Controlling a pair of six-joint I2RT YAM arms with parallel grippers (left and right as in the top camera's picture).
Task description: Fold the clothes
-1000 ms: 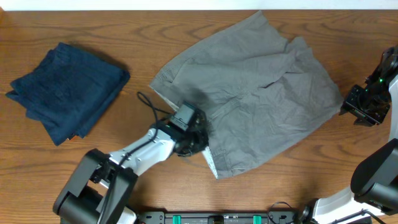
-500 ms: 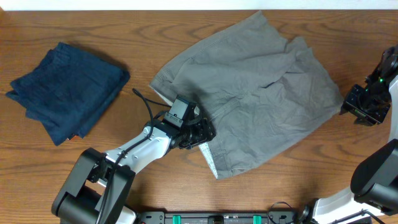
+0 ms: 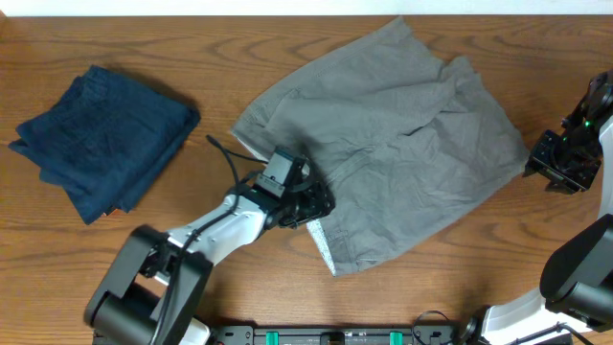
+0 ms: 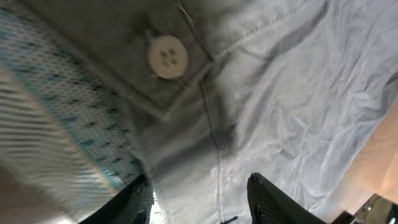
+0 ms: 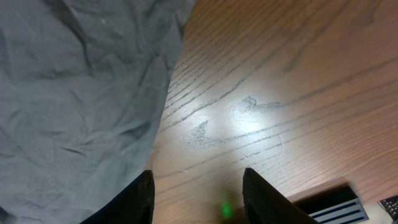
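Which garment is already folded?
The navy garment on the left, lying as a compact layered stack; the grey shorts lie spread open and wrinkled.

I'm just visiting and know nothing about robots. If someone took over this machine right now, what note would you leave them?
Left gripper: open, over the grey shorts at the waistband, near the button.
Right gripper: open, over bare table beside the shorts' right edge.
Done: the navy garment lies folded at the table's left.
Left to do: the shorts lie spread and rumpled, not yet folded.
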